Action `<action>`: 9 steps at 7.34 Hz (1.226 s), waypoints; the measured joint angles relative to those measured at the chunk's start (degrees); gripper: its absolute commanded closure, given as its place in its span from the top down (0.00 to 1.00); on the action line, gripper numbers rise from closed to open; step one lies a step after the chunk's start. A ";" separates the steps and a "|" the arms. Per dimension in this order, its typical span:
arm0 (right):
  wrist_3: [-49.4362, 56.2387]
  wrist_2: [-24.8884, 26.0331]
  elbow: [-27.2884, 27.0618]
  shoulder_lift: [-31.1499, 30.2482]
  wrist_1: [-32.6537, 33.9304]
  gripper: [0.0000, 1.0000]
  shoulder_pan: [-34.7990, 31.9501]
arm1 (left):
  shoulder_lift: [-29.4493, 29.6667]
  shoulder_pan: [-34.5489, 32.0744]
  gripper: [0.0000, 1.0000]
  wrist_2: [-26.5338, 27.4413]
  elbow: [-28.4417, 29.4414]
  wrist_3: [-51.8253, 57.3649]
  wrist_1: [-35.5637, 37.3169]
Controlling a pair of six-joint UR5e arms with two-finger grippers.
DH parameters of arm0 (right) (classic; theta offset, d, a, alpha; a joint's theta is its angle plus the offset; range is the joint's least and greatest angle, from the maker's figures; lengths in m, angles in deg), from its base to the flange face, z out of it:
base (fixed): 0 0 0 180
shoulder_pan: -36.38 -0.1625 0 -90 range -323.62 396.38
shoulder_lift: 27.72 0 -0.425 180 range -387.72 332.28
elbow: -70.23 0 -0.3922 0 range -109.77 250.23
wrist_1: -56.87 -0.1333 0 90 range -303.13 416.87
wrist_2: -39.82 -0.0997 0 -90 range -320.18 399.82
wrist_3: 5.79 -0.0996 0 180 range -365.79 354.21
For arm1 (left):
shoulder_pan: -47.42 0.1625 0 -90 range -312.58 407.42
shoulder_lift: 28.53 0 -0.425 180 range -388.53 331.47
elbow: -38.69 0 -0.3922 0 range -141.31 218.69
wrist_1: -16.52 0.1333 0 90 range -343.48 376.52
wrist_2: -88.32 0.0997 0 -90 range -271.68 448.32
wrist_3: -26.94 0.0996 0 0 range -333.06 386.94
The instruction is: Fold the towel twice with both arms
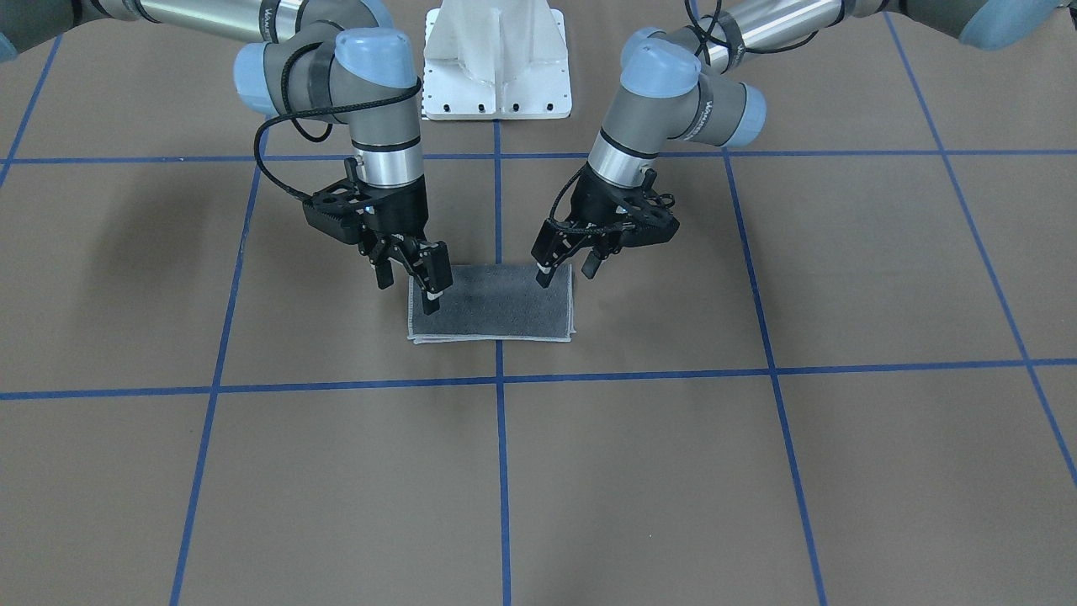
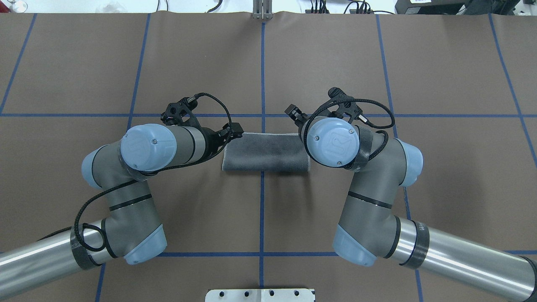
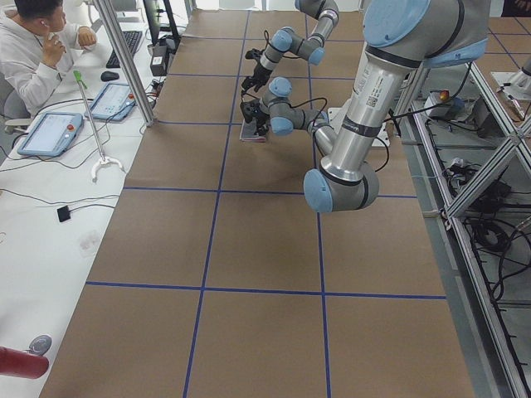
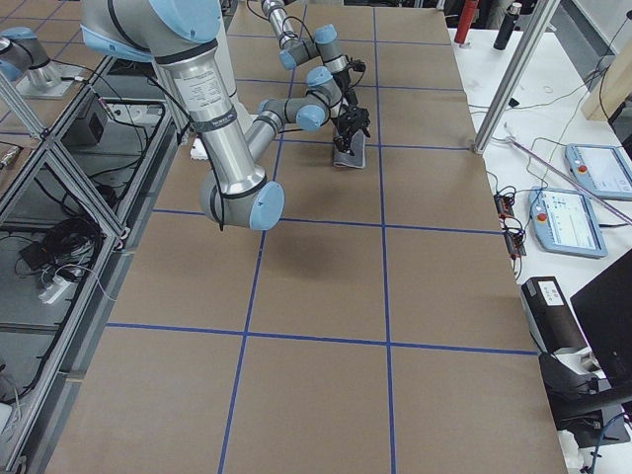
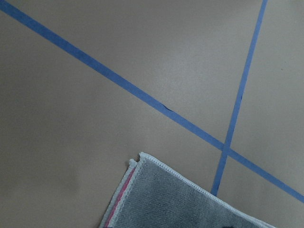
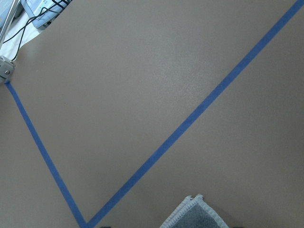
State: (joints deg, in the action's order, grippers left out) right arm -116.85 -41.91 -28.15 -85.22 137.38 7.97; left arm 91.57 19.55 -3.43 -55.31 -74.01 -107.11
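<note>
Overhead exterior puts the brown surface (image 2: 84, 63), gridded with blue tape lines (image 2: 262, 63), under everything. The left arm (image 2: 138, 188) and right arm (image 2: 369, 209) bend inward over its middle, and their blue-capped wrists hide the towel's short ends and most of the fingers. Each cap bears a faint logo and the silver tubes carry small lettering, neither of them legible. The towel (image 1: 496, 307) lies flat between the arms, across the centre tape line, folded into a rectangle with its dark grey face up. Pale edging is stacked along the side away from the robot, and the left wrist view catches a pink sliver between layers at one corner. The left arm's fingers (image 1: 543, 271) are spread apart, one tip over the towel's end and the other beyond it. The right arm's fingers (image 1: 431, 295) stand likewise, grasping nothing. Whether any tip touches the cloth is unclear.
</note>
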 measured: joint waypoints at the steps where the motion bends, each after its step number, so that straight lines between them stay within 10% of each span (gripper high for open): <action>1: 5.16 -3.76 -0.26 -0.82 0.01 1.00 -2.37 | -0.51 0.17 1.00 0.01 -0.36 0.85 -0.51; 9: 67.66 -37.13 -1.77 -15.03 0.74 1.00 -30.93 | -5.16 3.50 0.90 2.72 -0.10 -11.34 -6.49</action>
State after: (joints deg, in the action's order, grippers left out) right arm -49.18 -79.04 -29.91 -100.25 138.12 -22.96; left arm 86.41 23.05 -0.71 -55.41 -85.34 -113.60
